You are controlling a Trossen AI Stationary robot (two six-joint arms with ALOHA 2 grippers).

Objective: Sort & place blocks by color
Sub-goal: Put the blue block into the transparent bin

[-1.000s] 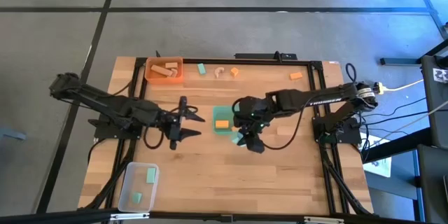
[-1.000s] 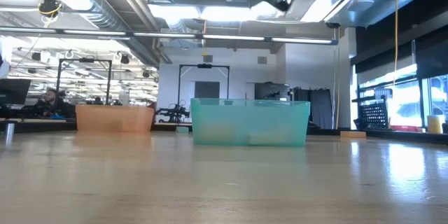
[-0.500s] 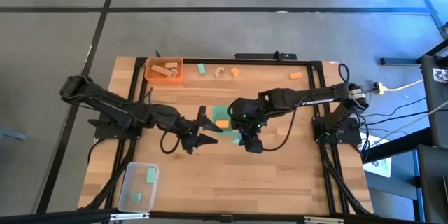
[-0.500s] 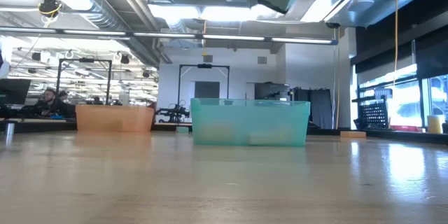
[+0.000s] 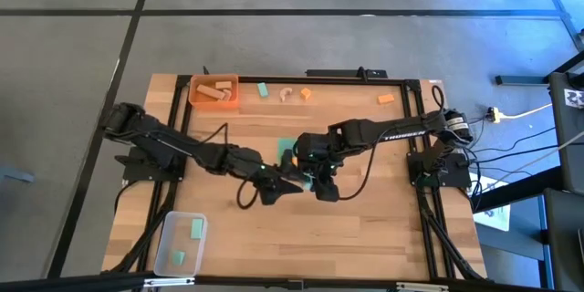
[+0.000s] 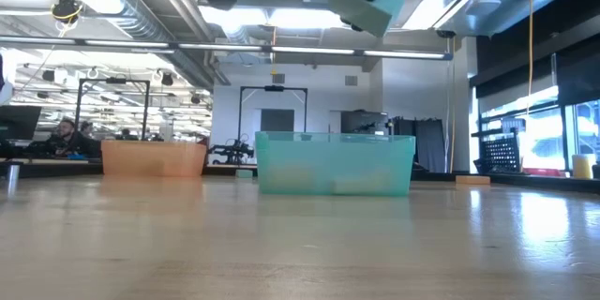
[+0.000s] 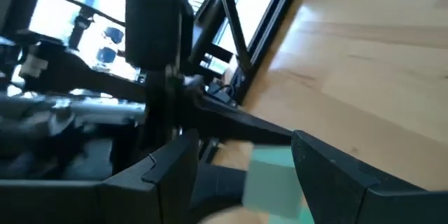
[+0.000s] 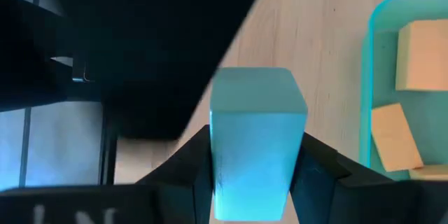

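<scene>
**Over mid-bench, both tools meet around a mint-green block**

Above the middle of the bench (image 5: pixel 365 228), the right tool (image 5: pixel 308 181) is clamped on a mint-green block (image 8: pixel 253 140), its two dark fingers (image 8: pixel 192 164) pressed against the block's opposite sides. From the low camera the same block hangs tilted high above the bench top, in the air over the green tray (image 6: pixel 335 163).

The left tool (image 5: pixel 285 182) reaches in from the left with its fingers (image 7: pixel 157 175) spread wide and nothing between them. Seen from above it sits just beside the right tool, the two nearly touching. In its wrist camera the mint-green block shows beyond the gap between its fingers, with the right arm's dark links behind.

The green tray lies under the two tools, mostly covered from overhead; the right wrist camera shows orange blocks (image 8: pixel 423 54) inside it.

At the far-left corner of the bench an orange tray (image 5: pixel 213 91) holds pale wood blocks (image 5: pixel 211 95). Along the far edge lie a loose mint-green piece (image 5: pixel 262 89), a pale wood piece (image 5: pixel 286 94) and an orange piece (image 5: pixel 306 94), with another orange block (image 5: pixel 386 99) well apart to the right. Near the front-left corner a clear tray (image 5: pixel 180 242) holds two mint-green blocks (image 5: pixel 196 228).
</scene>
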